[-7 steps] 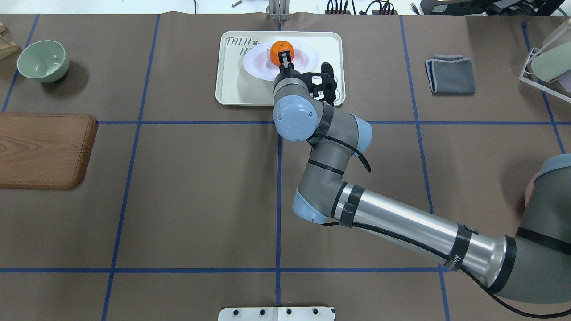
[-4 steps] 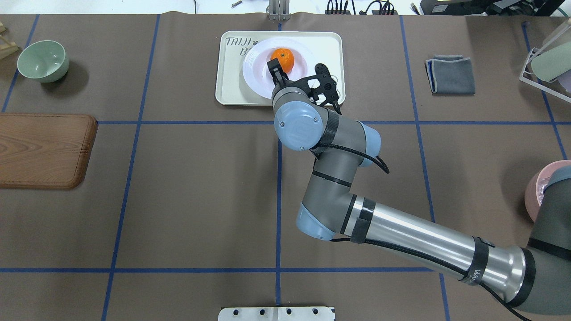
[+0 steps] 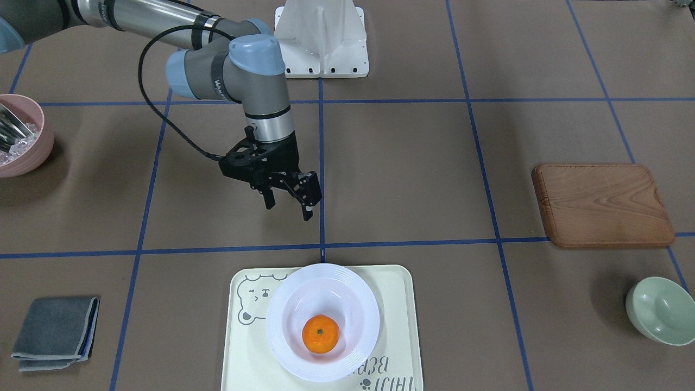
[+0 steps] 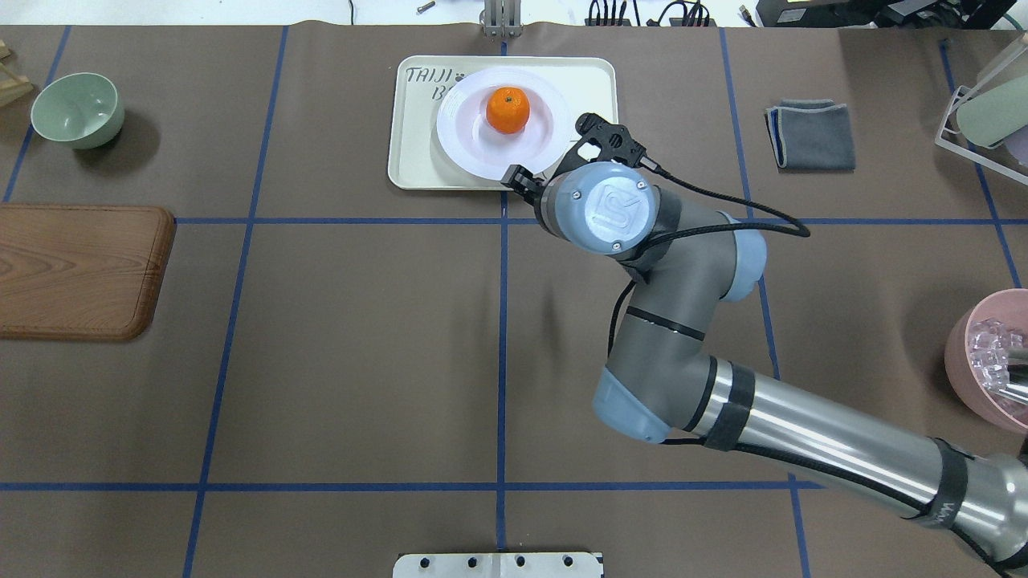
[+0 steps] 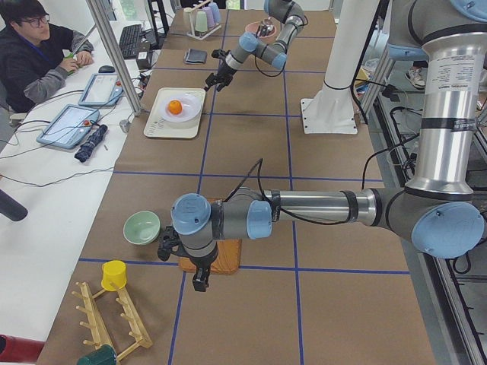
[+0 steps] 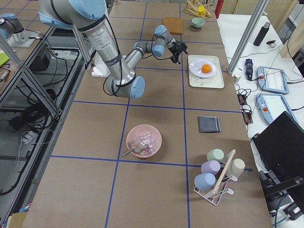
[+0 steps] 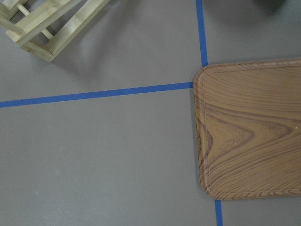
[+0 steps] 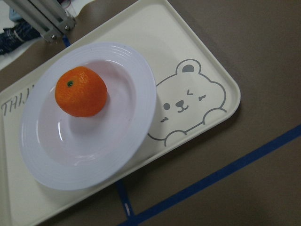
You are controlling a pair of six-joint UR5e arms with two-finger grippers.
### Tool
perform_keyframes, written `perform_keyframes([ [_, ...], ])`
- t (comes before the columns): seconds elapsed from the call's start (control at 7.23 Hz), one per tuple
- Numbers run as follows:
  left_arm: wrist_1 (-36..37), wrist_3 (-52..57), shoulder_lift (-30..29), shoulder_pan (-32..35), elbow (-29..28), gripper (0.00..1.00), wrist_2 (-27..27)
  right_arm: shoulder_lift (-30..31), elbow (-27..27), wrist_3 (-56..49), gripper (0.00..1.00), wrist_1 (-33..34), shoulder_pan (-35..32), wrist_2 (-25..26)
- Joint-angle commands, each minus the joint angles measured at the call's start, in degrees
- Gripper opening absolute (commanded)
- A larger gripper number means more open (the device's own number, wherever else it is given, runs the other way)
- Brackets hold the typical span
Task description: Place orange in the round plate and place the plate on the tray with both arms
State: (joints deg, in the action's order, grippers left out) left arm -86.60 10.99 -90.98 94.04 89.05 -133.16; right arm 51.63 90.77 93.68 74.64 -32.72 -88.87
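Orange (image 4: 507,110) in plate (image 4: 456,138) (on tray (image 4: 411,156)); fingers (image 3: 307,209) apart

Tray (image 4: 411,156) lettering partly beneath the round plate (image 4: 474,148); pink bowl (image 4: 960,376) half off-frame; left tool (image 5: 200,284) state unclear

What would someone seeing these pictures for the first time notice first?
The bright orange jumps out first, sitting in the white round plate, which rests on the cream bear tray at the middle of the table, on the side far from the robot. Next comes the right gripper, hanging open and empty above the table just on the robot's side of the tray.
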Motion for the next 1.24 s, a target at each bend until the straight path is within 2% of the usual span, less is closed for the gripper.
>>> perform_keyframes([
  [0.0, -0.06, 0.0, 0.02, 0.0, 0.07, 0.99, 0.0, 10.53, 8.66, -23.71, 1.0, 1.83, -7.76, -14.17],
  [0.14, -0.06, 0.0, 0.02, 0.0, 0.07, 0.99, 0.0, 14.77, 10.73, -31.03, 1.0, 2.0, -12.84, -21.62],
  [0.41, -0.14, 0.0, 0.02, 0.0, 0.16, 0.99, 0.0, 20.32, 11.45, -48.85, 1.0, 6.03, -20.77, -27.47],
  [0.83, -0.23, 0.0, 0.02, 0.0, 0.16, 0.99, 0.0, 34.46, 11.98, -78.29, 1.0, 6.4, -37.97, -38.36],
  [0.97, -0.23, 0.0, -0.07, 0.0, 0.16, 0.99, 0.0, 37.72, 11.89, -84.13, 1.0, 6.57, -43.77, -42.14],
  [1.11, -0.23, 0.0, 0.01, 0.0, 0.16, 0.99, 0.0, 40.02, 12.24, -87.84, 1.0, 7.62, -47.05, -42.7],
])
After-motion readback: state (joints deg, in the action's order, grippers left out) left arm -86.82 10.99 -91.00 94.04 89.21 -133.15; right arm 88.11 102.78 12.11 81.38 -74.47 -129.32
